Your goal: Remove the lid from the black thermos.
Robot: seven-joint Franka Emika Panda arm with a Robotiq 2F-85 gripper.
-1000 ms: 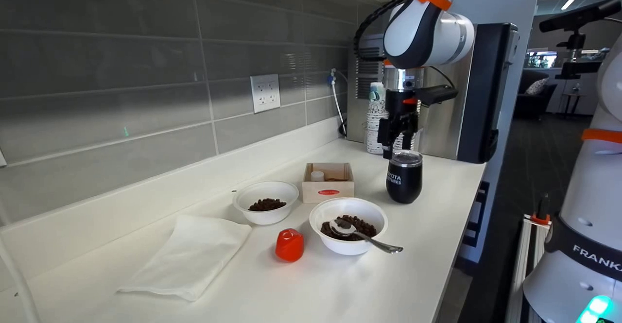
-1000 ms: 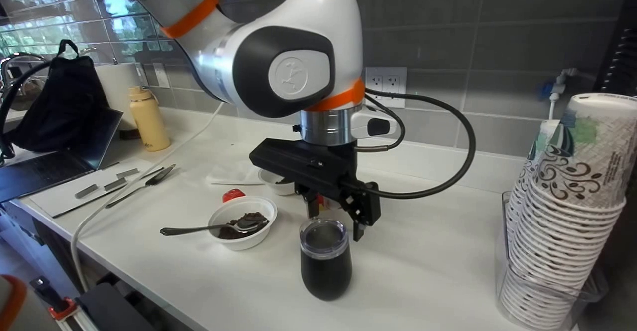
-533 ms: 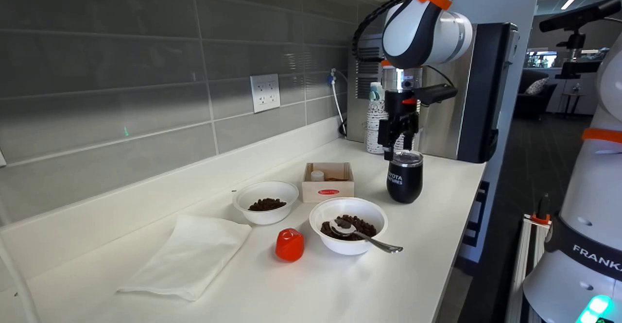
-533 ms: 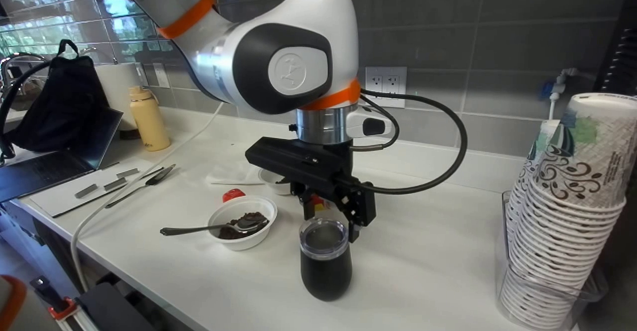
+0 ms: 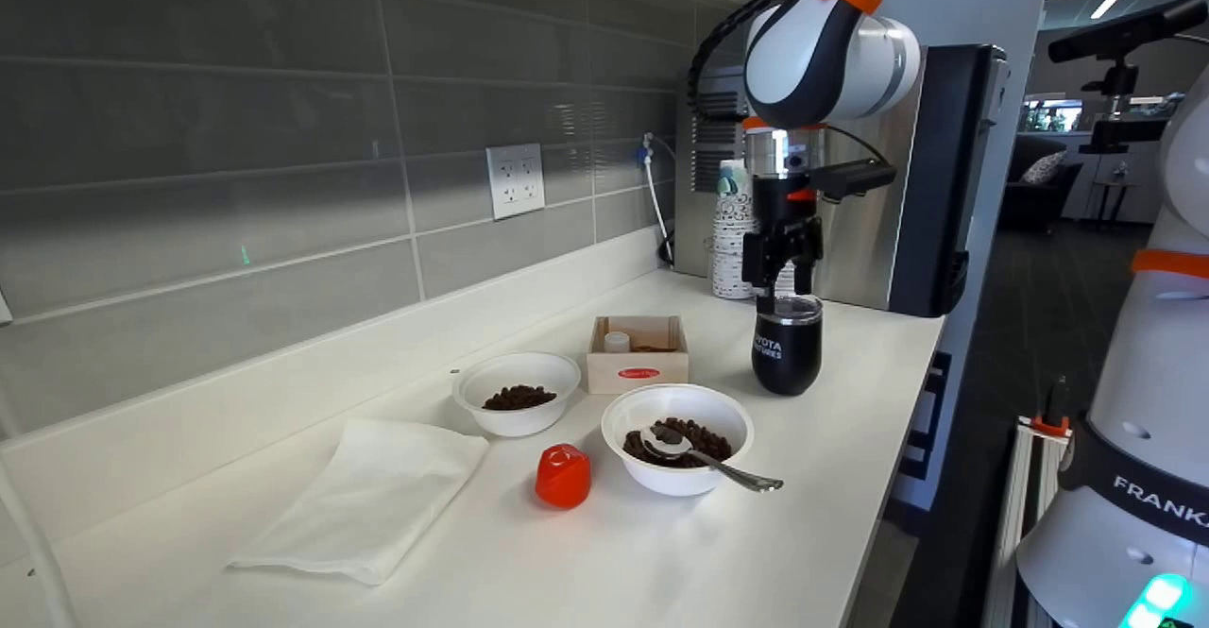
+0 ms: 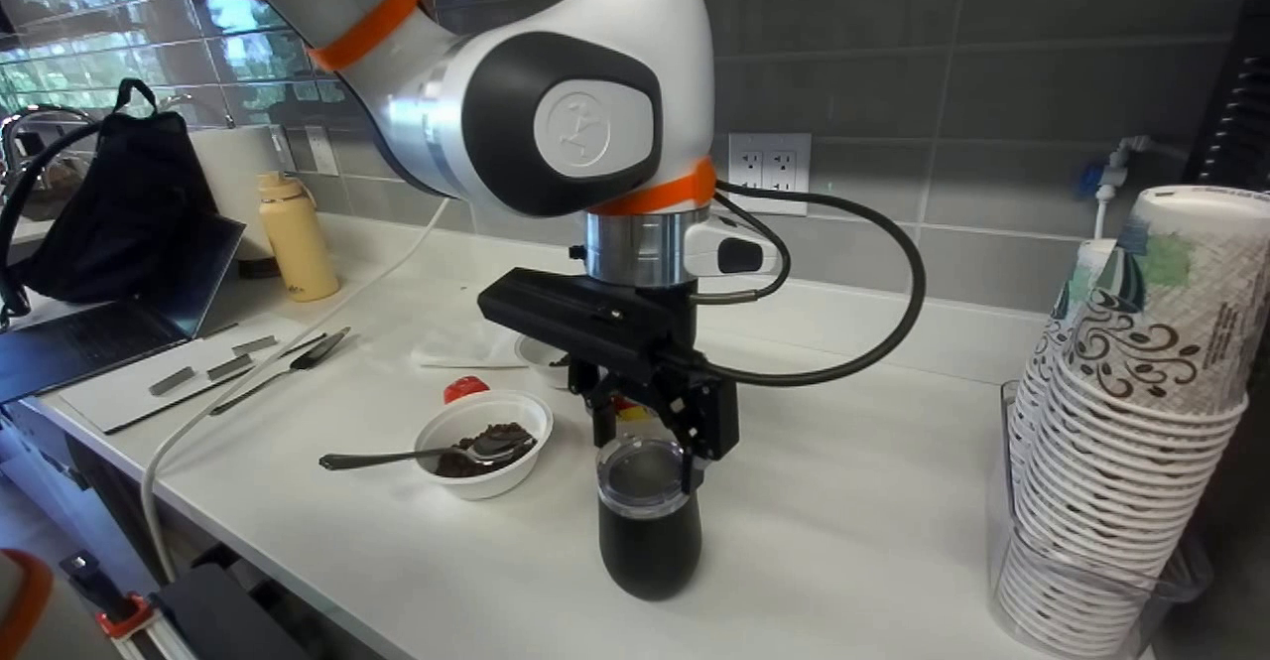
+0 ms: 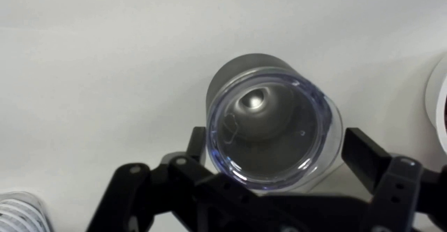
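Note:
The black thermos (image 5: 787, 361) stands upright on the white counter in both exterior views (image 6: 651, 553), and its dark side shows in the wrist view (image 7: 237, 66). Its lid looks clear and see-through with a round rim; it sits on top of the thermos in both exterior views (image 5: 795, 308) (image 6: 645, 479) and in the wrist view (image 7: 267, 134). My gripper (image 6: 647, 460) points down at the lid's level. In the wrist view its fingers (image 7: 275, 141) are apart, one on each side of the lid, the left very close to the rim, the right with a small gap.
Two white bowls of dark beans, the nearer (image 5: 678, 439) with a spoon (image 5: 727, 472), stand near a small red cup (image 5: 563, 477). A wooden box (image 5: 638, 368) stands beside the thermos. Stacked paper cups (image 6: 1121, 462) are at the side. A white cloth (image 5: 368, 500) lies on the counter.
My gripper has moved sideways and toward the thermos, and its fingers have come across from behind the lid to either side of it. The thermos and lid have not moved.

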